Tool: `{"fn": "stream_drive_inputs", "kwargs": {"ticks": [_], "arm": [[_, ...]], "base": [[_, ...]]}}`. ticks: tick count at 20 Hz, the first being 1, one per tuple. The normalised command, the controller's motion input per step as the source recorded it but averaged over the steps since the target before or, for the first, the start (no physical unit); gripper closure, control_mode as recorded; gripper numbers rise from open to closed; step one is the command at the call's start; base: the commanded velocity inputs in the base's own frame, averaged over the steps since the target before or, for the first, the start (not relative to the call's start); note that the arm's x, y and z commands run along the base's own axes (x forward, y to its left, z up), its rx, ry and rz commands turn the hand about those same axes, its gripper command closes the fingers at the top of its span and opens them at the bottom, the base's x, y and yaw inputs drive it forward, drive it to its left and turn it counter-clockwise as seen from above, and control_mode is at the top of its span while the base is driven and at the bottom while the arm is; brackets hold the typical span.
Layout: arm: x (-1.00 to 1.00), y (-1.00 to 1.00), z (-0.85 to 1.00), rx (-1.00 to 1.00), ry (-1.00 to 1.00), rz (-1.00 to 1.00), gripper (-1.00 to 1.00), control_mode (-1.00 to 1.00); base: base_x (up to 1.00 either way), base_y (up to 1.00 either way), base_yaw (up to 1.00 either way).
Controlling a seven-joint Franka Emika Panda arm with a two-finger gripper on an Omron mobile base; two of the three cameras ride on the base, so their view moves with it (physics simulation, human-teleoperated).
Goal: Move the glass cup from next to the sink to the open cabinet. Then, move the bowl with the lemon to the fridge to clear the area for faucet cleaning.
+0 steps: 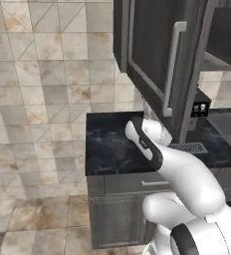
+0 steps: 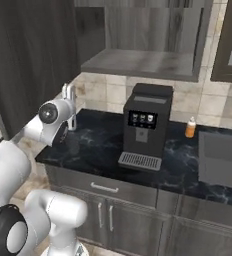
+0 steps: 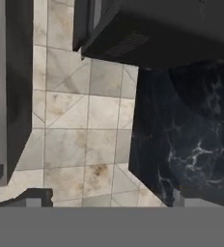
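Observation:
My gripper (image 2: 69,107) hovers just over the left end of the black marble counter (image 2: 95,147), pointing at the tiled wall. It is open, and the hand view shows bare tiles and counter between its dark fingertips (image 3: 36,196). The open cabinet (image 2: 138,62) hangs above, its lower shelf bare. Its door (image 1: 152,47), with a long pale bar handle (image 1: 172,69), swings out over the arm and partly hides the gripper (image 1: 148,110). The sink (image 2: 220,156) lies at the far right of the counter. The glass cup, bowl, lemon, fridge and faucet are out of view.
A black coffee machine (image 2: 145,125) with a metal drip tray (image 2: 139,161) stands mid-counter, right of the gripper. A small orange bottle (image 2: 190,127) sits by the wall behind it. The counter's left end (image 1: 90,144) drops to a tiled floor (image 1: 33,219).

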Motion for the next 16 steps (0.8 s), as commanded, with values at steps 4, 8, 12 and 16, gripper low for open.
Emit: {"fn": "stream_drive_inputs", "kwargs": {"ticks": [4,8,12,16], "arm": [[0.0,0.0,0.0,0.0,0.0,0.0,-1.0,1.0],[0.0,0.0,0.0,0.0,0.0,0.0,-1.0,1.0],[0.0,0.0,0.0,0.0,0.0,0.0,-1.0,1.0],[0.0,0.0,0.0,0.0,0.0,0.0,-1.0,1.0]], "base": [[0.14,-0.09,-0.01],[0.0,-0.69,-0.13],[-0.04,-0.06,0.0],[0.22,0.01,-0.01]]}}
